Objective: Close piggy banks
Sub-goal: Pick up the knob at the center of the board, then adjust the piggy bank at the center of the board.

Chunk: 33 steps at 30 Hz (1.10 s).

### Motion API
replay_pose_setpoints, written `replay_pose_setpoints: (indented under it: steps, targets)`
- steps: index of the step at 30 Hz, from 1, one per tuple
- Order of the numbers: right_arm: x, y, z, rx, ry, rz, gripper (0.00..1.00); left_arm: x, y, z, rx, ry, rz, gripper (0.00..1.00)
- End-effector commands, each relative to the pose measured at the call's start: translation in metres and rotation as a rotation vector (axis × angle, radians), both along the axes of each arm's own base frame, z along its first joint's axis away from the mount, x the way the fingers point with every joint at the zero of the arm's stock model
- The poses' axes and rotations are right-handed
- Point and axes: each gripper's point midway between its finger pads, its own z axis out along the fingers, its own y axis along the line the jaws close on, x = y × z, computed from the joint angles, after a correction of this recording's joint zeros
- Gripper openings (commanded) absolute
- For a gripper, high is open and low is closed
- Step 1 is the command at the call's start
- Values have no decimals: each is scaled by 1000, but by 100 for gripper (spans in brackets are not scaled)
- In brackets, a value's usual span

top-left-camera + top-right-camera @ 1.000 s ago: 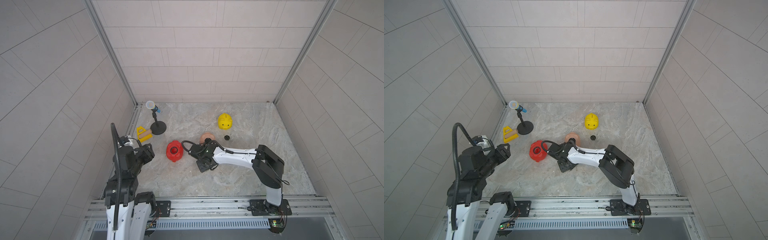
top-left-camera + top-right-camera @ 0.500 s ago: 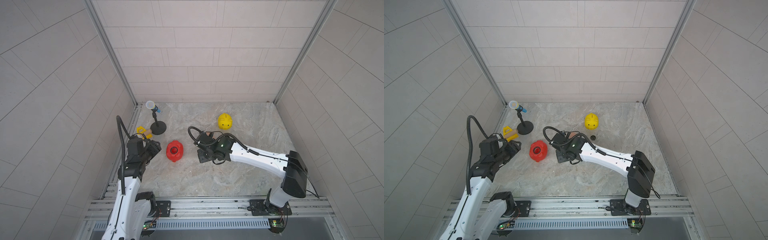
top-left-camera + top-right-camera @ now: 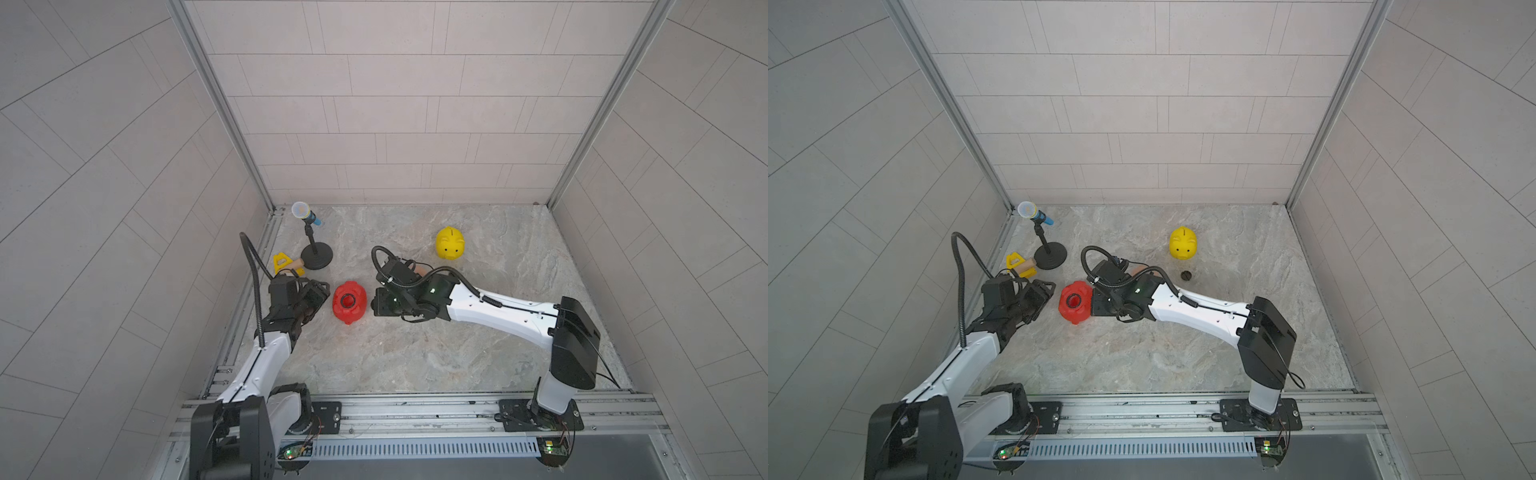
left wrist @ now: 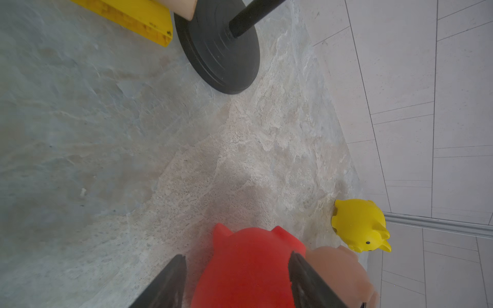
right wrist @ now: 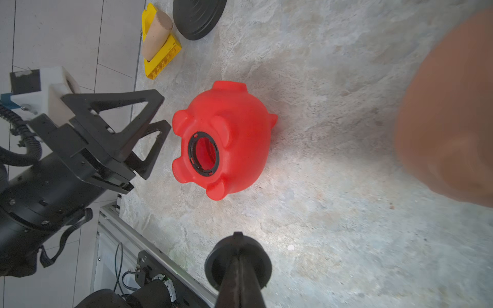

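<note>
Marbled stone floor (image 3: 415,353) carries the red piggy bank (image 3: 350,302) on its back, its belly hole uncovered and facing up. The left gripper (image 5: 164,110) stands partly open and empty, its tips just short of that pig. The right gripper (image 5: 238,262) is clamped on a black round plug (image 5: 221,256) near the red pig, with the peach piggy bank (image 4: 338,269) close beside it. The yellow piggy bank (image 3: 450,244) stands apart, nearer the back wall.

Left arm (image 3: 266,357) stretches forward, low over the floor. Left gripper (image 5: 165,113) is roughly level, jaws parted. Right arm (image 3: 498,316) reaches across toward the left arm's side, forearm near horizontal. Right gripper (image 5: 237,249) has its jaws closed on a black round cap (image 5: 218,264). The two grippers face each other, apart.
</note>
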Motion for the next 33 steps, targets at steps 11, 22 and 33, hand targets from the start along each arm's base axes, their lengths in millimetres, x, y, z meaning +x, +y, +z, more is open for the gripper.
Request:
replay_pose_setpoints:
  steps: [11, 22, 33]
  targets:
    - [14, 41, 1, 85, 17, -75, 0, 4, -11, -1, -87, -46, -29, 65]
    - [24, 57, -6, 86, 20, -95, 0, -8, -21, -14, -153, -11, -49, 65]
    - [27, 58, -17, 54, 34, -110, 0, -16, -25, -16, -174, 3, -59, 66]
